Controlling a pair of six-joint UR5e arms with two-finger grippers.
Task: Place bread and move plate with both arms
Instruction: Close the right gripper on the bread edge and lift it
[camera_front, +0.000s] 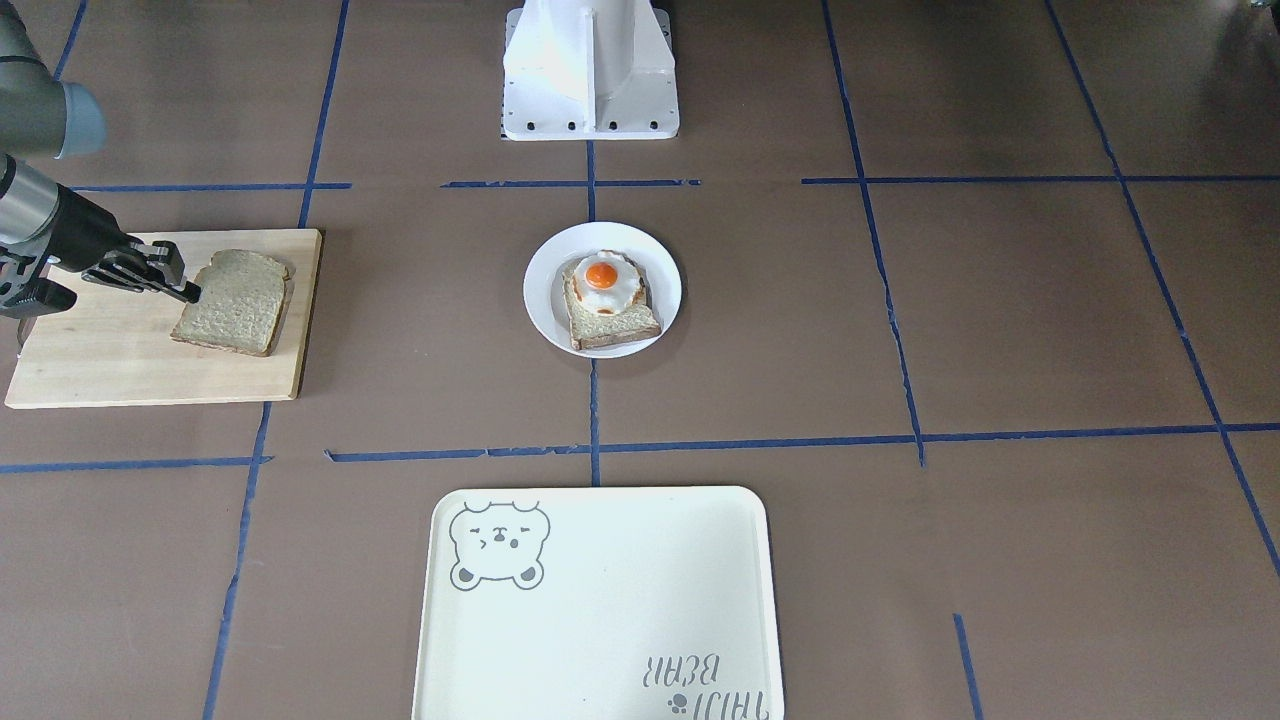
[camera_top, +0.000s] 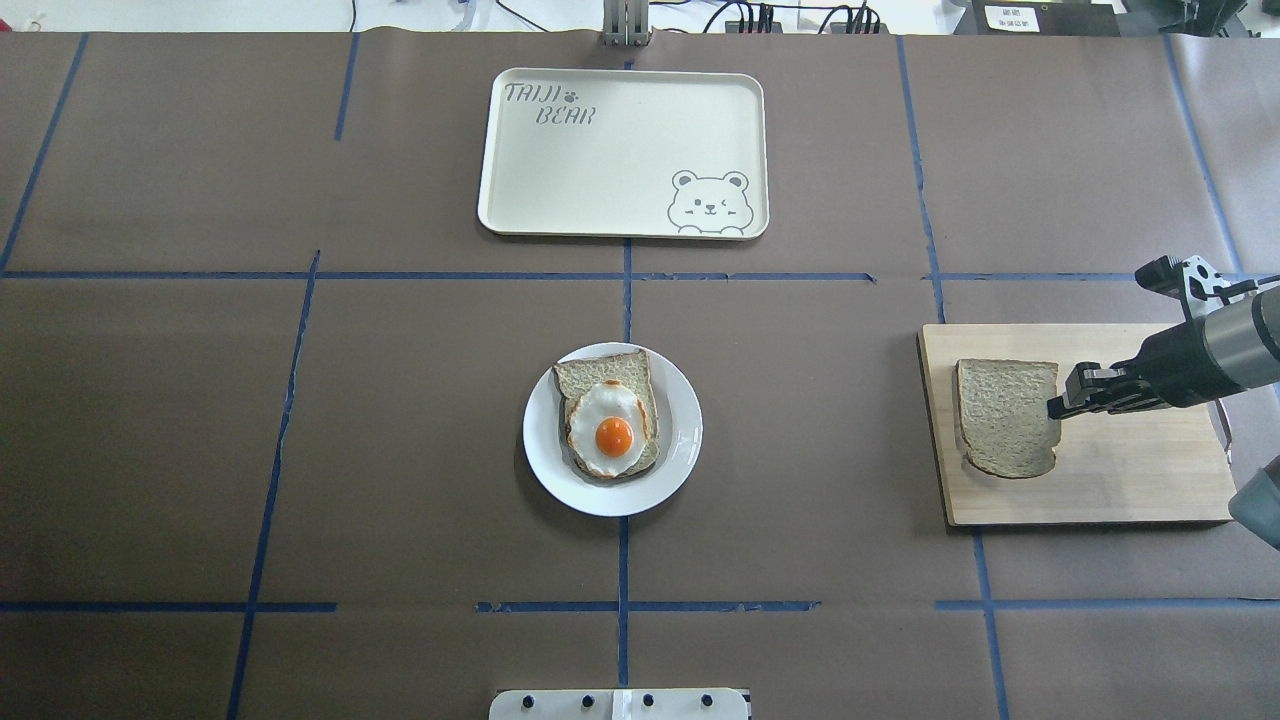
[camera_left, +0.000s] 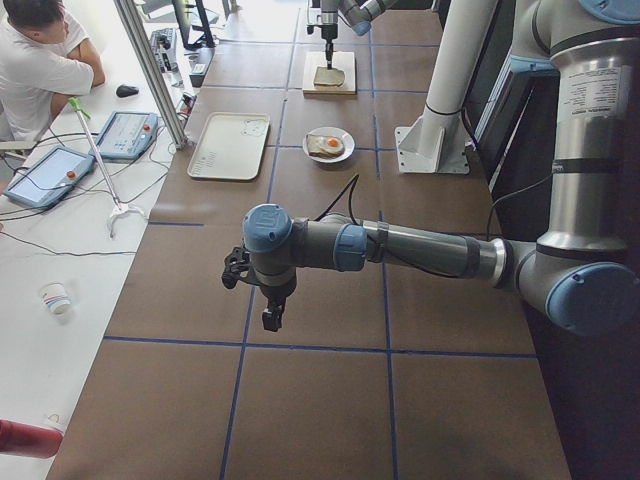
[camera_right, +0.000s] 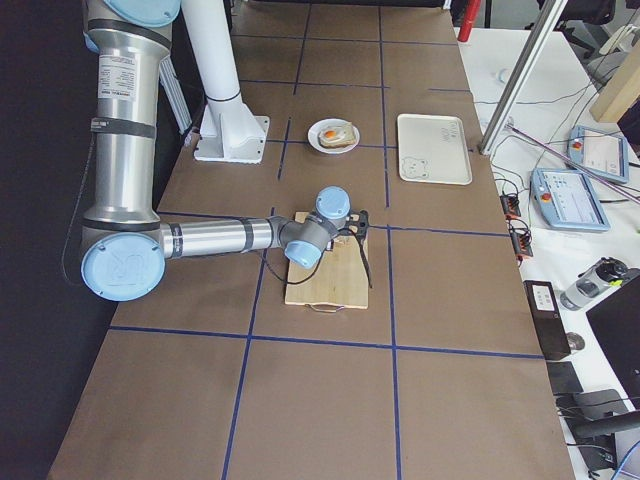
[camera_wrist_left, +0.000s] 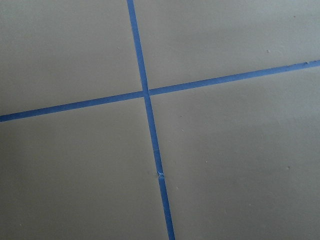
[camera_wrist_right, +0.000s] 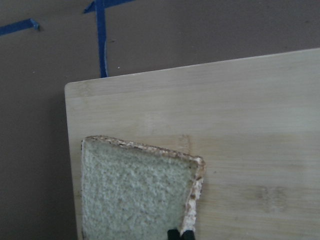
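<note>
Two slices: plain tan wholemeal bread (camera_top: 1005, 415) is lying on one wooden board (camera_top: 1130, 470), right gripper (camera_top: 1055, 406) pinching its edge; egg-topped slice (camera_top: 605, 372) is sitting on one round white plate (camera_top: 681, 440), mid brown bench (camera_top: 400, 450). Left gripper (camera_left: 270, 322): empty; whether open or closed, cannot tell.

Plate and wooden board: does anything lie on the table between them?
Nothing. Between the plate and the wooden board, the overhead view shows only bare brown table cover.
</note>
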